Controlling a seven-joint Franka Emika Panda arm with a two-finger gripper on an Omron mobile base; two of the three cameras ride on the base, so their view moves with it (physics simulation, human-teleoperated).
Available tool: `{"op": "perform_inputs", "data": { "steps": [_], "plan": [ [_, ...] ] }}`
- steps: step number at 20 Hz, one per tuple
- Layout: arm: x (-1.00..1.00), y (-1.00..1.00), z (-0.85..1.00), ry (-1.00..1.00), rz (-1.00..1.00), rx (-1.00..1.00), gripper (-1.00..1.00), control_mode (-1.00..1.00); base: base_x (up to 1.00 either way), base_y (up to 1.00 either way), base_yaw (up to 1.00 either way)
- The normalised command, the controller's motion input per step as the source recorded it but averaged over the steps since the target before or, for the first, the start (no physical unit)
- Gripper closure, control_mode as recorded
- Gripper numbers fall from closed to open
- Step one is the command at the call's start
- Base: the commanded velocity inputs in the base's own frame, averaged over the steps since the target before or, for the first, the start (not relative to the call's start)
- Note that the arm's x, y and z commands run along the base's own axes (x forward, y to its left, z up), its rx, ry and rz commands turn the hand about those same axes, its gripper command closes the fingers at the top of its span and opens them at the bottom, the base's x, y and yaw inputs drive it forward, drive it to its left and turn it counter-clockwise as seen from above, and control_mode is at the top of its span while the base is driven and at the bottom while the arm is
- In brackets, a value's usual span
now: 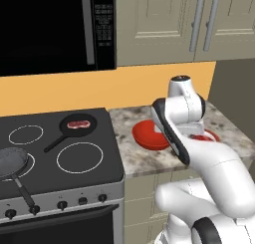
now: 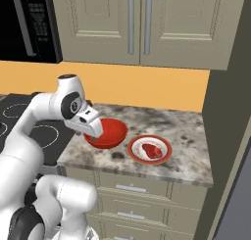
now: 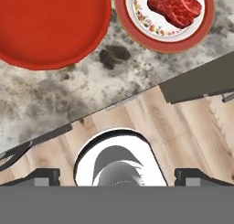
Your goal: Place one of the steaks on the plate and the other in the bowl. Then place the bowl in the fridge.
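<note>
A bright red steak (image 2: pixel 152 150) (image 3: pixel 174 7) lies on the red-rimmed plate (image 2: pixel 133 153) (image 3: pixel 137 35) on the stone counter. Just left of the plate sits the all-red bowl (image 2: pixel 109 133) (image 3: pixel 45 26) (image 1: pixel 147 137), with nothing in it. A paler steak (image 1: pixel 78 123) rests in a black pan (image 1: pixel 63 126) at the back of the stove. My gripper (image 3: pixel 118 177) hangs open above the counter's front edge, near the bowl, and its fingers (image 3: pixel 43 177) are wide apart with nothing between them. In the right base view the hand (image 2: pixel 88 122) covers the bowl's left rim.
A second black pan (image 1: pixel 11 162) sits at the stove's front left. A black microwave (image 1: pixel 50 29) hangs above the stove, with cabinets (image 2: pixel 137 23) over the counter. A tall grey wall, which looks like the fridge's side (image 2: pixel 229 97), ends the counter on the right.
</note>
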Motion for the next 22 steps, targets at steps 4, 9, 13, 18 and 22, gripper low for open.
{"op": "perform_inputs", "data": {
  "steps": [4, 9, 13, 18, 22],
  "plan": [
    [-0.02, 0.76, -0.09, 0.0, -0.03, 0.0, -1.0, -1.0, 0.0, 0.0, 0.0],
    [0.09, 0.59, -0.02, -0.01, -0.04, 0.0, -1.0, -1.0, 0.0, 0.0, 0.0],
    [0.11, 0.0, 0.0, 0.0, 0.0, 0.0, -1.0, 1.0, 0.35, 0.0, 0.0],
    [0.0, 0.0, 0.0, 0.0, 0.0, 0.0, -1.0, 1.0, 0.45, 0.1, 0.0],
    [0.0, 0.0, 0.0, 0.0, 0.0, 0.0, -1.0, 1.0, 0.28, 0.2, 0.0]
  ]
}}
